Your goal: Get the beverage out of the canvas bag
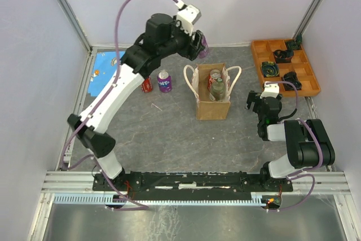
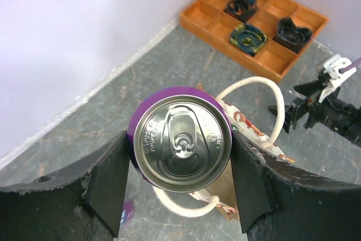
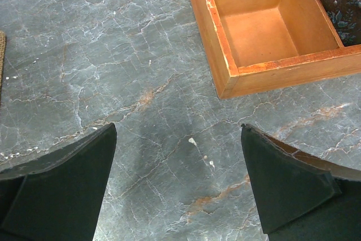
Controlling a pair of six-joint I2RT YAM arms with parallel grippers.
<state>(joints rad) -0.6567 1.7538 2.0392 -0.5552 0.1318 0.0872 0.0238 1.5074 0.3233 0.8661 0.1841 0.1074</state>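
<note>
On the grey tabletop, the left gripper is clenching a purple beverage can between its two pads, which are pressing the can's sides. It is holding the can tipped well over in the air, above the far edge of the canvas bag. The right gripper is hanging spread wide and gripping nothing, over bare tabletop beside the orange tray. The tan bag is standing upright and open, its cream handles drooping outward. Two more drinks are showing inside it.
</note>
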